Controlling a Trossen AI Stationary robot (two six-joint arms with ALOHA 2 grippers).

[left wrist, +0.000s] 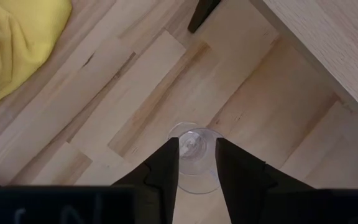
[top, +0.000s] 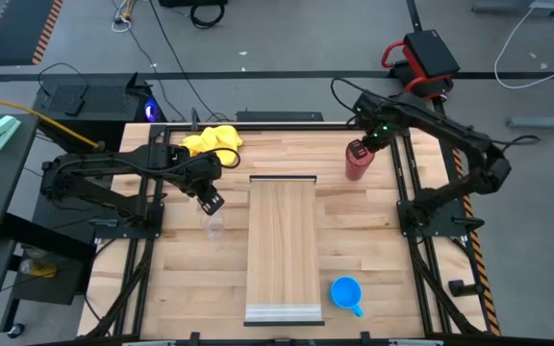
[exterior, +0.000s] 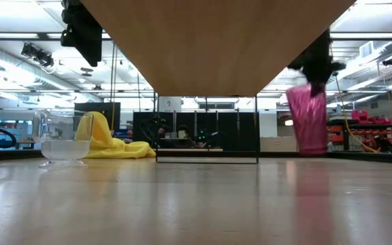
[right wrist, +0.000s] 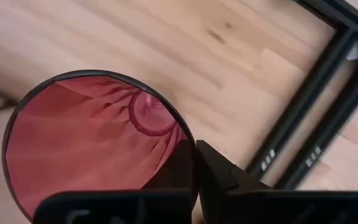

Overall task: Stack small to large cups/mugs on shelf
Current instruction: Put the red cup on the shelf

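The small clear glass cup [top: 214,227] stands on its base on the tabletop left of the shelf [top: 284,252]; it also shows in the low view [exterior: 63,139]. My left gripper [left wrist: 196,165] is open and hangs well above the cup, which shows between its fingers. My right gripper [top: 365,144] is shut on the dark red tumbler [top: 356,163] at the far right of the table. The blue mug [top: 346,293] stands on the table near the shelf's near right corner. My right gripper holds the tumbler's rim [right wrist: 190,142] on the side nearest the wrist, with one finger [right wrist: 179,167] inside and one finger [right wrist: 222,174] outside the wall. The fingers come from above, pointing down. The tumbler [exterior: 307,121] stands nearly upright below them; whether its base touches the table, I cannot tell.
A yellow cloth [top: 212,141] lies bunched at the table's far edge, behind my left gripper. The black frame rails [right wrist: 309,118] run along the table's right edge close to the tumbler. The shelf's underside [exterior: 216,41] spans the top of the low view.
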